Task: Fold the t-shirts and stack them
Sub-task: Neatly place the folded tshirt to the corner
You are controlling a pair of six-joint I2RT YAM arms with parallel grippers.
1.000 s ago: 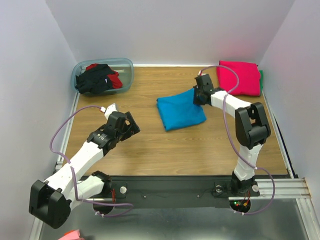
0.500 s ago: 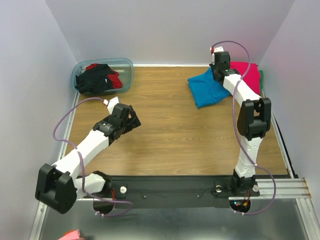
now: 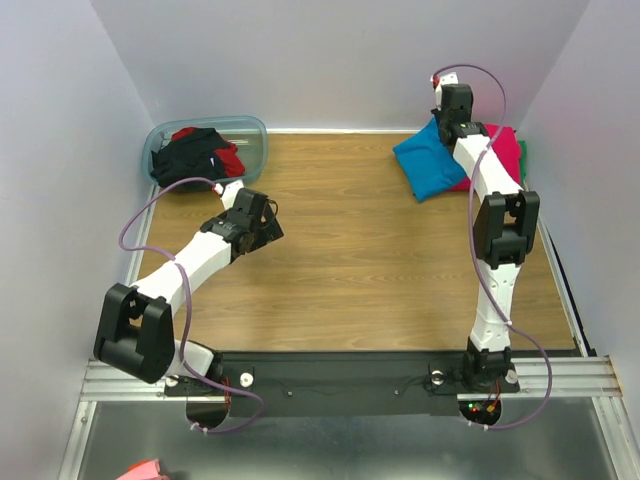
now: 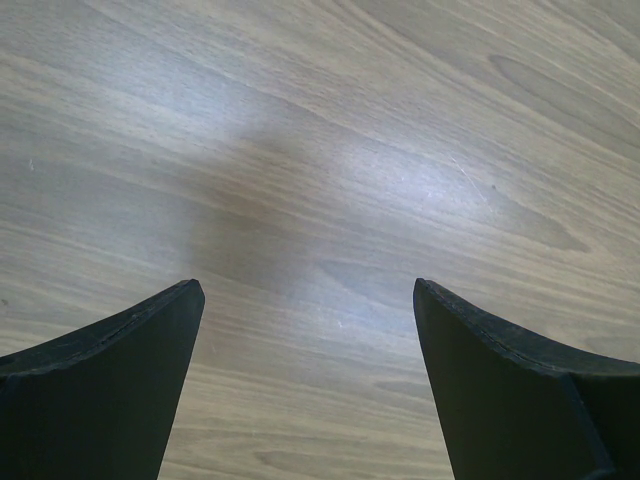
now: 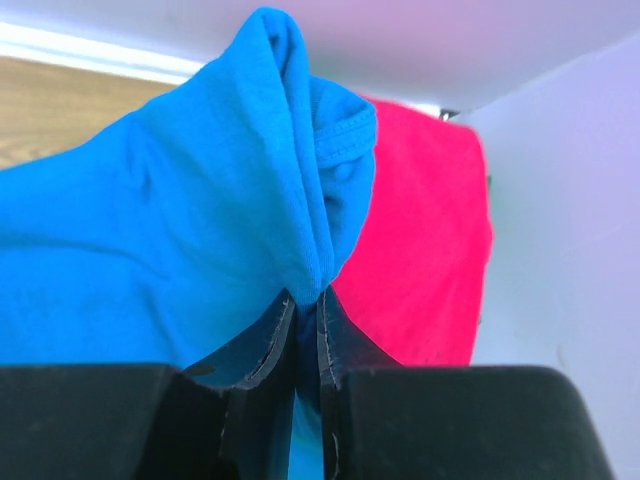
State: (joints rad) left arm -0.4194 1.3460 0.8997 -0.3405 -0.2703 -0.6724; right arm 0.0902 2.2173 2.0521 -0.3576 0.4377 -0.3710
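Right gripper [image 5: 305,300]: clenched on folded turquoise-blue cloth t-shirt [image 3: 432,160].
Change: I bring it upper right, partly over folded magenta-pink t-shirt [image 3: 506,150]; stacking imminent.
Left gripper [image 4: 305,300]: released.

The overhead view is evenly and fairly brightly lit, and the arms cast only faint, diffuse shadows on the wooden table [image 3: 350,290]. Detail is modest — the black t-shirt [image 3: 188,162] at upper left reads as one dark mass. In the left wrist view a broad milky sheen crosses the wood at centre. The left gripper [image 4: 308,288] has underexposed fingers [image 4: 95,400] in the lower corners. The right wrist view is vivid — the turquoise-blue t-shirt [image 5: 200,200] is sharp at its stitched hem. The right gripper [image 5: 303,298] is near-black along the bottom edge, and the wall [image 5: 570,200] at right is pale and featureless.
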